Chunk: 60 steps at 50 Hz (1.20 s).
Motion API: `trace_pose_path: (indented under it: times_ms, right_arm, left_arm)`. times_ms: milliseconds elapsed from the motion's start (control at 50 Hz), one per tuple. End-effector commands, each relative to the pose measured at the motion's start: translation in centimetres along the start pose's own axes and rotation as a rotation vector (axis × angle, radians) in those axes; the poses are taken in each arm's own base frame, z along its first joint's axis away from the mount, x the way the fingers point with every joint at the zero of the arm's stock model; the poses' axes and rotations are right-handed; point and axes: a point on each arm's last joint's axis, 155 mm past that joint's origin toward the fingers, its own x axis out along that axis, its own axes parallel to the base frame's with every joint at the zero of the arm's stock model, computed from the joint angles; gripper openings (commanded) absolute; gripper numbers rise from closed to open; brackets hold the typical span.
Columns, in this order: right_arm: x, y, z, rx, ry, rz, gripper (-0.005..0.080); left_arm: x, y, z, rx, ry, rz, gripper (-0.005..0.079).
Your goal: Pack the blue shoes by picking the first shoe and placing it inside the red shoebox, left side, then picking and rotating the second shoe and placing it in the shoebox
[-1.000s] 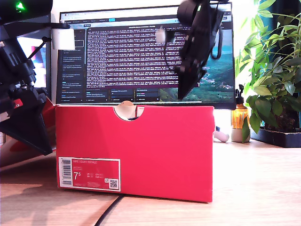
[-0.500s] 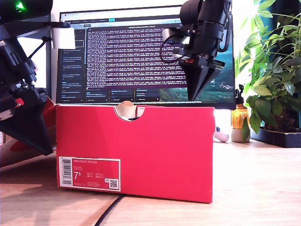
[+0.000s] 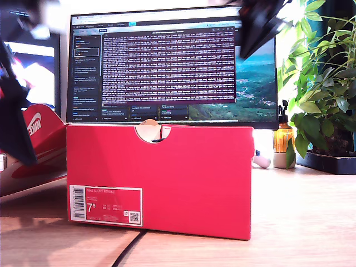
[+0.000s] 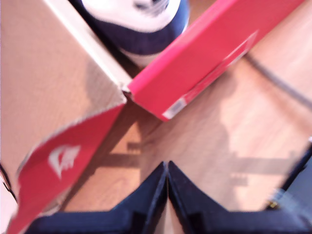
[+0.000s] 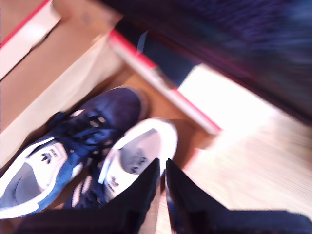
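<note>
Red Nike shoebox (image 3: 159, 179) stands on the wooden desk (image 3: 303, 222) in the exterior view, label side with the 7.5 barcode label (image 3: 105, 205) facing the camera, half-round notch (image 3: 150, 131) in its top edge. Its swoosh-marked lid (image 3: 41, 139) hangs open off the box toward the exterior view's left. Both blue shoes (image 5: 87, 146) lie inside the box, side by side and touching, heel to toe: one with its navy toe pointing one way, the other with its white-lined opening beside that toe. My second gripper (image 5: 162, 170) hovers above the box interior, over the shoes, jaws pressed nearly together with only a thin slit, holding nothing. My first gripper (image 4: 167, 171) is clenched empty too, tips meeting, above bare desk just outside the box corner, near the lid (image 4: 53, 165); one shoe's toe (image 4: 141, 24) shows inside the box there. Both arms are blurred in the exterior view, one at the upper left, one at the upper right. Behind the box: monitor (image 3: 172, 67) with terminal text, a potted plant (image 3: 320, 83) and an amber bottle (image 3: 283, 139) on the exterior view's right. A black cable (image 3: 129, 251) runs out from under the box.
</note>
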Motion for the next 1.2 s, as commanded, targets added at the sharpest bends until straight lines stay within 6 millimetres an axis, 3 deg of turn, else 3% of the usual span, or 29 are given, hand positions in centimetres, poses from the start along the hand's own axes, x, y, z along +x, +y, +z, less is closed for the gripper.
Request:
trace_pose_path:
  times_ms: [0, 240, 540, 880, 1180]
  right_arm:
    - [0.5, 0.2, -0.4, 0.002, 0.021, 0.010, -0.0013]
    - [-1.8, -1.4, -0.8, 0.052, 0.007, -0.032, -0.0013]
    - [-4.6, -4.3, -1.4, 0.114, -0.024, -0.132, -0.0013]
    - [-7.3, -6.0, -4.0, 0.163, -0.116, -0.217, -0.0013]
    - [-6.7, -6.9, -8.0, 0.163, -0.252, -0.308, -0.0013]
  left_arm:
    - [-0.8, -0.1, 0.7, -0.020, -0.032, -0.001, -0.0019]
    - [-4.4, 0.7, 2.5, -0.101, -0.188, 0.031, -0.0019]
    - [-9.2, 3.5, 5.6, -0.170, -0.440, 0.129, -0.0019]
    - [-10.1, 5.0, 6.9, -0.192, -0.508, 0.168, -0.0019]
    - [-11.4, 7.7, 8.5, -0.218, -0.602, 0.234, -0.0019]
